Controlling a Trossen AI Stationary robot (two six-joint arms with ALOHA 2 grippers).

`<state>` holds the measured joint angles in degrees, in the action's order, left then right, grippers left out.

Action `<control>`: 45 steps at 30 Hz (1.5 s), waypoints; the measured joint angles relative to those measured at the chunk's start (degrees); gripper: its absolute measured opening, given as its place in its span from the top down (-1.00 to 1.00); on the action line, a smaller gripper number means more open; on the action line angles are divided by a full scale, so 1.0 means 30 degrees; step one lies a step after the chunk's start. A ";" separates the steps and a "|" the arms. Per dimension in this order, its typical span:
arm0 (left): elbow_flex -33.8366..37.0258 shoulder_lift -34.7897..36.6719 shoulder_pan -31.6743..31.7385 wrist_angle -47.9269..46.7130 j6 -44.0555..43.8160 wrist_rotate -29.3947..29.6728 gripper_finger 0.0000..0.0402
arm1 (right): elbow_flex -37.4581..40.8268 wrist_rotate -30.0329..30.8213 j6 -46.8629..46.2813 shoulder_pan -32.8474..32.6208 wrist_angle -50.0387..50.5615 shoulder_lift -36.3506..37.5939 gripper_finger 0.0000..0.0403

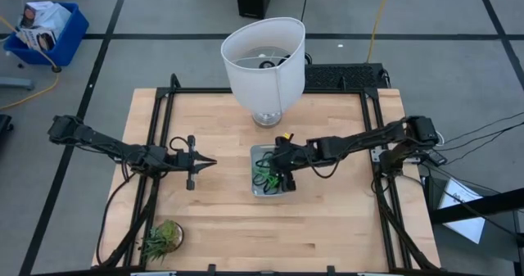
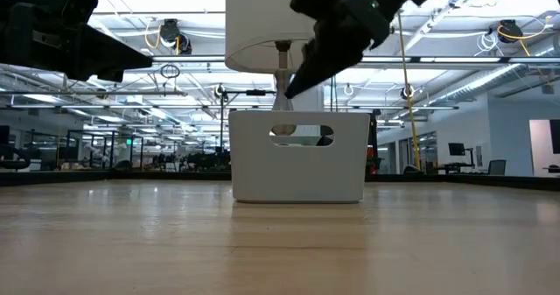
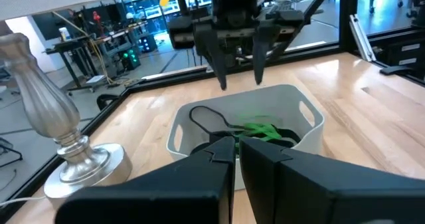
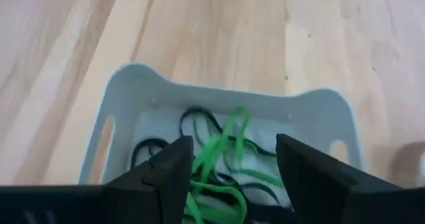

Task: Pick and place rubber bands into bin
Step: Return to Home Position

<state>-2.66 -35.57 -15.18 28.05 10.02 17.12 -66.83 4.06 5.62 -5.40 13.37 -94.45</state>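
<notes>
Right gripper [image 3: 240, 83] hangs released over the bin [image 3: 311, 121]; lift straight or you may hook rubber bands [image 3: 260, 128] out; left gripper [image 1: 210, 162] clenched aside.

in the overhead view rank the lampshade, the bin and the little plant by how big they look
1. lampshade: clearly largest, though it stands tall, nearer the camera.
2. bin.
3. plant: close to the bin, only slightly smaller, so these two are nearly a tie.
</notes>
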 joint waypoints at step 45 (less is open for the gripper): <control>0.0007 0.2915 -0.1872 -0.1894 0.2048 0.1333 0.99 | 1.7152 -0.0446 -0.1638 0.0674 -1.1002 1.9123 1.00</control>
<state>-2.63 -26.83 -20.80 22.37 16.16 21.12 -15.37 2.72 0.70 -3.38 -19.64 -37.08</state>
